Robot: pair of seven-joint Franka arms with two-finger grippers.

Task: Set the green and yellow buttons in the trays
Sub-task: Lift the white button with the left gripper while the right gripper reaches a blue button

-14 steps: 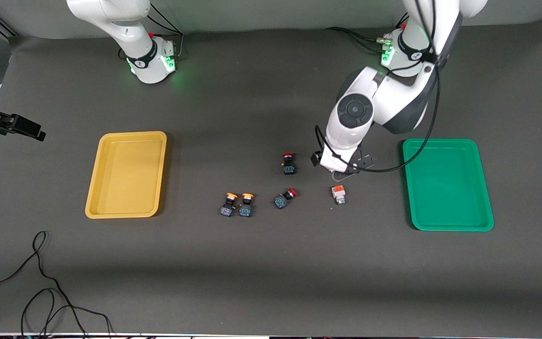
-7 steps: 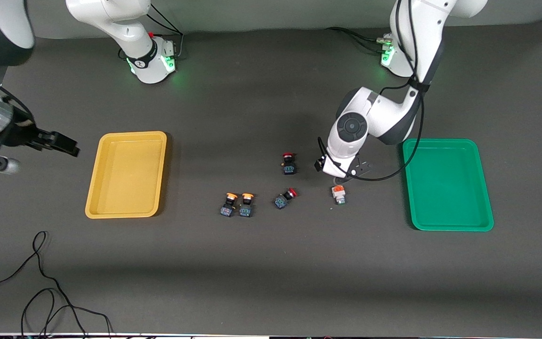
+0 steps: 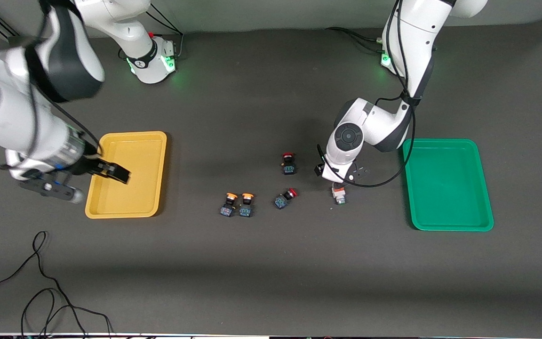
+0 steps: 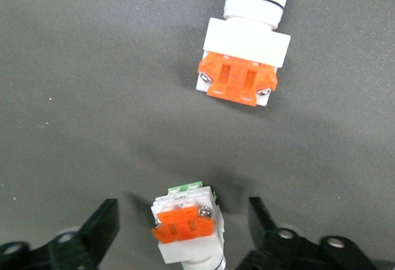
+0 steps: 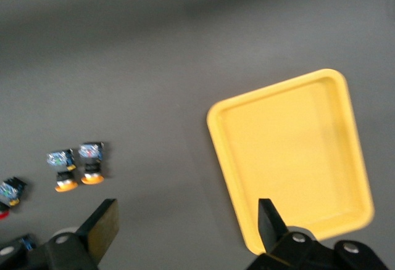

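Jaws wide on the left gripper (image 4: 184, 233), straddling a white button (image 4: 186, 228); right gripper (image 5: 185, 230) gapes over the yellow tray (image 3: 127, 174).

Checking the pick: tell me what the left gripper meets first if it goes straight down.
The left gripper is open, its jaws on either side of a white button. That button comes first, then the table; depth is unclear.
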